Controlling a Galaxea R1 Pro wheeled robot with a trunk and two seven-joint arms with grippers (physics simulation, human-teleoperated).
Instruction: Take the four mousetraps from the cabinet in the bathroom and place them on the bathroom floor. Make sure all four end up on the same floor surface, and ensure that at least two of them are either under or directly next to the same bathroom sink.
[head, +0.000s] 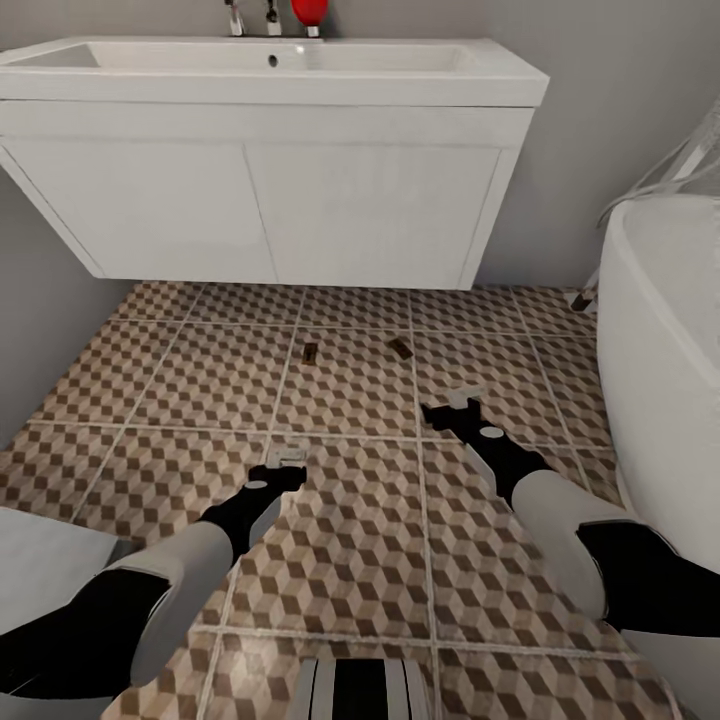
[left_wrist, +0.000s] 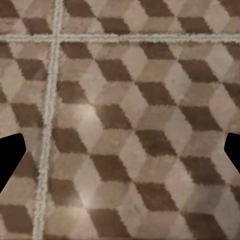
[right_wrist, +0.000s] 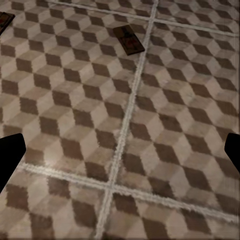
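Both arms reach low over the bathroom floor (head: 350, 560); right gripper (head: 455, 408) sits nearer two mousetraps (head: 400, 347) lying ahead beside the sink (head: 270, 70). Left wrist: spread gripper, bare tiles. Right wrist: gripper spread, one mousetrap (right_wrist: 128, 39) ahead, lengthwise away, another cut off at the top-left edge.

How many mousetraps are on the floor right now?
2. One mousetrap lies on the tiles in front of the sink vanity; the other mousetrap lies to its right, nearer the bathtub. Others may be out of frame.
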